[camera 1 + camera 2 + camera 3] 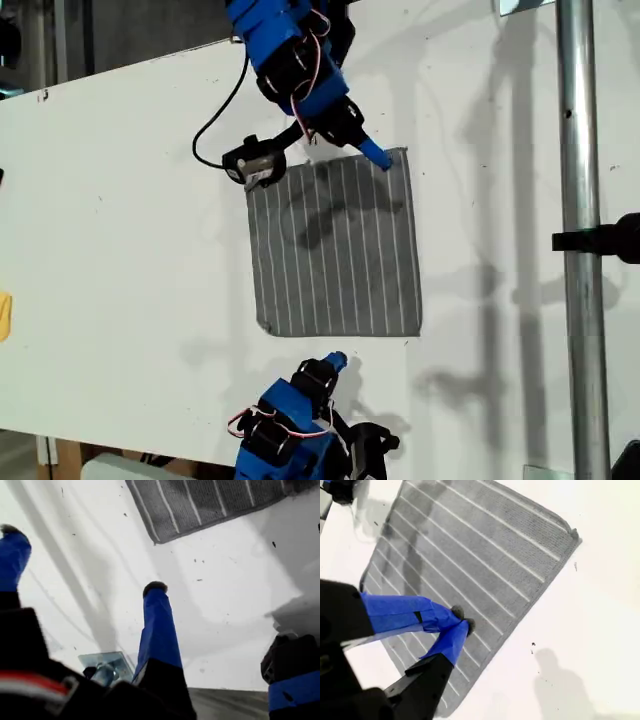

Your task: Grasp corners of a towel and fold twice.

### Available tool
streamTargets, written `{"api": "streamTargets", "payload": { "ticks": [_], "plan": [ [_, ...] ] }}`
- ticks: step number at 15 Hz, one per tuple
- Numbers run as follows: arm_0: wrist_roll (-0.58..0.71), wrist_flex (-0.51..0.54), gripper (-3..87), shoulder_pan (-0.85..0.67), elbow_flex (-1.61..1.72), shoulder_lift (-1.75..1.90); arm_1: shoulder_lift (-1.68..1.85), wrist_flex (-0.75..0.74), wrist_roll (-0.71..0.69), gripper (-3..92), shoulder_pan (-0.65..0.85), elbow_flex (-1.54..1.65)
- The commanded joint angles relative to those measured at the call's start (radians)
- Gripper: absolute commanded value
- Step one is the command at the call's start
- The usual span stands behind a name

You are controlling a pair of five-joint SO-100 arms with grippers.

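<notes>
Two blue-taped arms reach over a white worktop (pixel 120 250) where a grey towel (pixel 335 245) with thin white stripes lies flat and unfolded.

Beyond the towel, my first gripper (pixel 335 362) hovers at the far edge, close to the far corner on the exterior view's right. Its jaws are spread wide: in the first wrist view one blue finger (pixel 157 625) stands in the middle and the other sits far off at the frame's edge, with nothing between them. Ahead of those fingers, past a strip of bare white surface, one rounded towel corner (pixel 157 539) shows. A small metal bracket (pixel 105 667) is visible below the gripper.

Nearest the exterior camera, my second gripper (pixel 378 155) hovers at the towel's near edge. In the second wrist view its two blue tips (pixel 462 625) are pressed together and hovering over the cloth, just in from the edge. No fabric is caught between them. The towel spreads away from the tips with another rounded corner (pixel 575 534) at the far end. A black cable (pixel 215 120) loops on the worktop beside the first arm, and the arm casts a dark shadow on the stripes.

A metal pole (pixel 580 240) stands upright on the exterior view's right.
</notes>
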Motion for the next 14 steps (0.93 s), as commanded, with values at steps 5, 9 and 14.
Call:
{"api": "streamTargets", "payload": {
  "ticks": [5, 9, 14],
  "plan": [
    [-0.017, -0.002, -3.0, 0.009, -0.009, -0.002, -0.215, -0.081, -0.002, 46.2, -0.040, 0.137],
    [-0.015, -0.005, -3.0, 0.006, -0.017, -0.028, -0.394, -0.186, -0.009, 42.4, -0.026, 0.133],
    [-0.038, 0.000, -3.0, 0.014, -0.012, -0.029, -0.451, -0.308, -0.043, 34.6, 0.044, 0.204]
  ]
}}
